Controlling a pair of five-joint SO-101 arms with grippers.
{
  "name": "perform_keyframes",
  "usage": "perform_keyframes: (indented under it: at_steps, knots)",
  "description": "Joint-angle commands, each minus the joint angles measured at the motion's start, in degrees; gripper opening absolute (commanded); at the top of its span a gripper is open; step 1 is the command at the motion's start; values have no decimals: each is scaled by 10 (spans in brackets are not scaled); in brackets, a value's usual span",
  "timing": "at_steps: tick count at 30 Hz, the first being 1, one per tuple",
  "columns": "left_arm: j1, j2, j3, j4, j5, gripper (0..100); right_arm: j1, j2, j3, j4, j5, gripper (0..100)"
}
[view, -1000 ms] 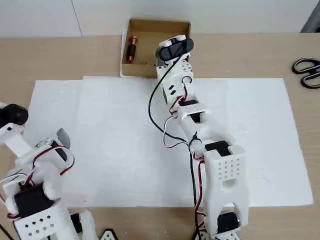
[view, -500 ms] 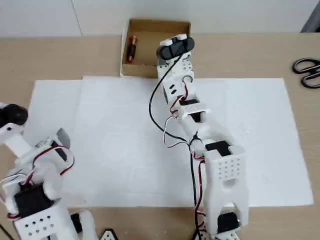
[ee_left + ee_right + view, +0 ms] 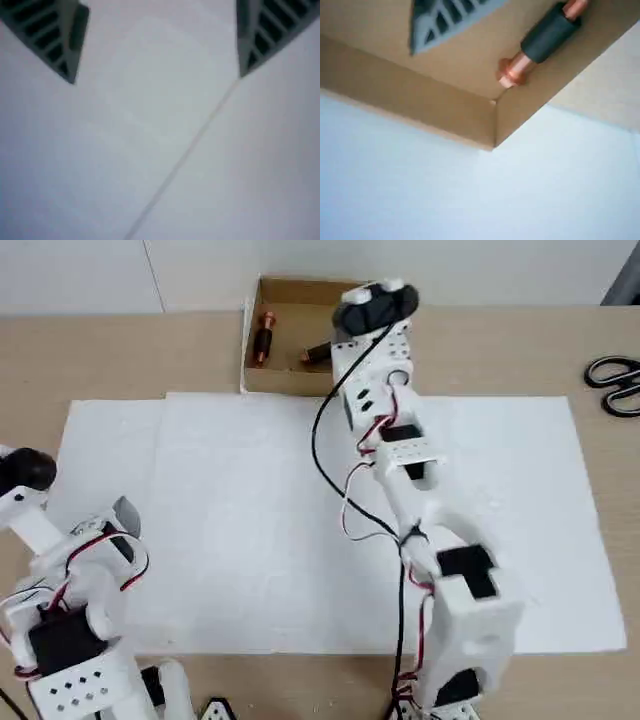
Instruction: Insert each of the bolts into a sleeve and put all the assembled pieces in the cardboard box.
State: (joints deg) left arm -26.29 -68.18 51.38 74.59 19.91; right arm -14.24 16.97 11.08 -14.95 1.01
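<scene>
The right gripper [image 3: 340, 345] hangs over the box [image 3: 300, 285], jaws apart and empty; a sleeved bolt [image 3: 545, 37] lies loose just beside its finger [image 3: 445, 20], in the box corner, and a second piece [image 3: 265, 335] lies farther off. The left gripper [image 3: 157, 72] spreads its jaws wide above bare paper [image 3: 150, 175]. I'd say lift the right straight up, clearing the wall without nudging the piece.

The cardboard box [image 3: 300, 284] at upper centre is plain brown. Its left assembled piece [image 3: 264, 337] and right assembled piece [image 3: 318, 353] are copper with black sleeves. The paper sheet [image 3: 230, 500] is white, the table [image 3: 120, 350] pale tan, and the scissors [image 3: 612, 380] have black handles.
</scene>
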Motion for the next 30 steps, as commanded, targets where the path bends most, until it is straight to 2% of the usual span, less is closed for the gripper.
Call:
perform_keyframes:
  at_steps: [1, 5, 14, 19, 24, 27, 30]
  knots:
    - [3, -9, -34, -2, -30, 200, 16, -147, 32, 44, 6, 173]
    - [3, -9, -55, 2, -92, 200, 22, -300, 110, 95, 6, 173]
    - [4, -9, -144, 59, -94, 200, 22, -665, 308, 254, 6, 173]
    - [4, -9, -187, 112, -94, 200, 26, -782, 413, 352, 6, 173]
    - [4, -9, -204, 148, -94, 200, 26, -899, 497, 393, 6, 173]
    - [32, -10, -205, 164, -95, 199, 26, -981, 540, 422, 6, 173]
    - [98, -50, -208, 184, -95, 199, 26, -1068, 565, 478, 6, 173]
